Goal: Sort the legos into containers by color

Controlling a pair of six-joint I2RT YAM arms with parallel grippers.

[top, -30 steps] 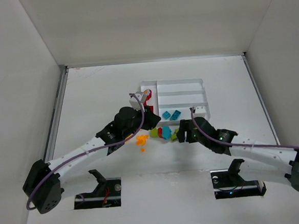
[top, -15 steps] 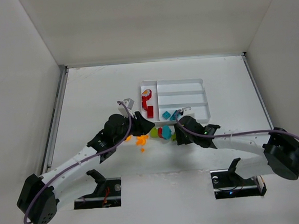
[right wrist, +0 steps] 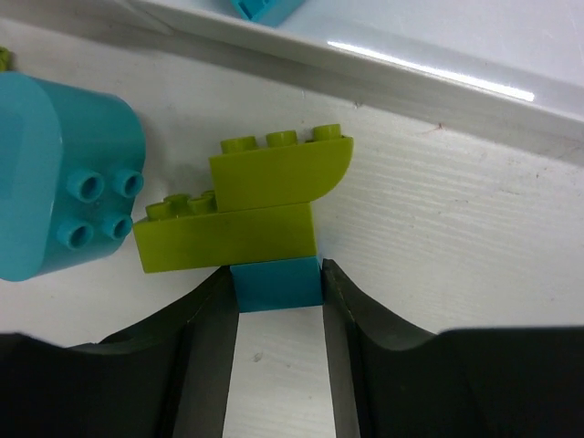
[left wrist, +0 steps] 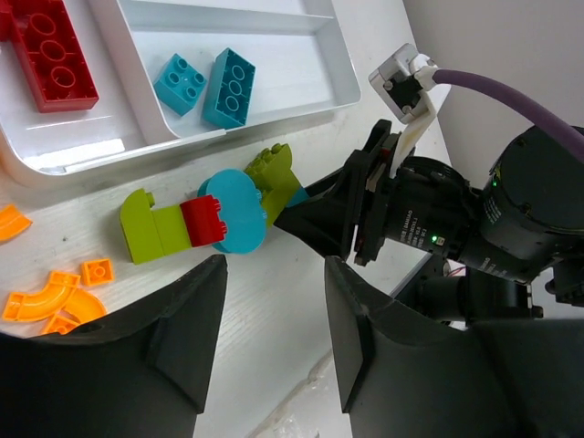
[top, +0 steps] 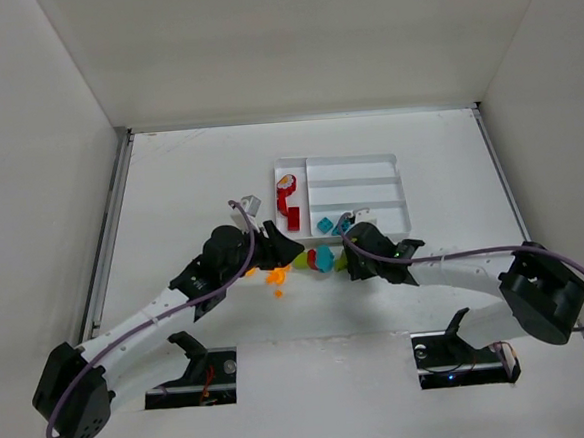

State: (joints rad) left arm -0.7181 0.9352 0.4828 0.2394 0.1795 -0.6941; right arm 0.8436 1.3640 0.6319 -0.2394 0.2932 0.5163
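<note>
The white tray (top: 348, 161) holds red legos (top: 291, 214) in its tall left section and two teal-blue legos (left wrist: 228, 87) in the nearest long section. In front of it lie a lime green lego (left wrist: 151, 233), a small red one (left wrist: 203, 222), a rounded teal one (left wrist: 233, 212) and several orange ones (top: 275, 274). My right gripper (right wrist: 276, 301) is shut on a small teal-blue lego (right wrist: 276, 284) that sits against stacked lime green legos (right wrist: 265, 210). My left gripper (left wrist: 274, 338) is open and empty, well above the table just near of the pile.
The tray's near wall (right wrist: 411, 78) runs right behind the green legos. My two grippers (top: 286, 251) (top: 343, 259) face each other across the pile, a short distance apart. White walls enclose the table.
My left gripper has drawn back a little. My right gripper has moved down onto the small teal lego.
</note>
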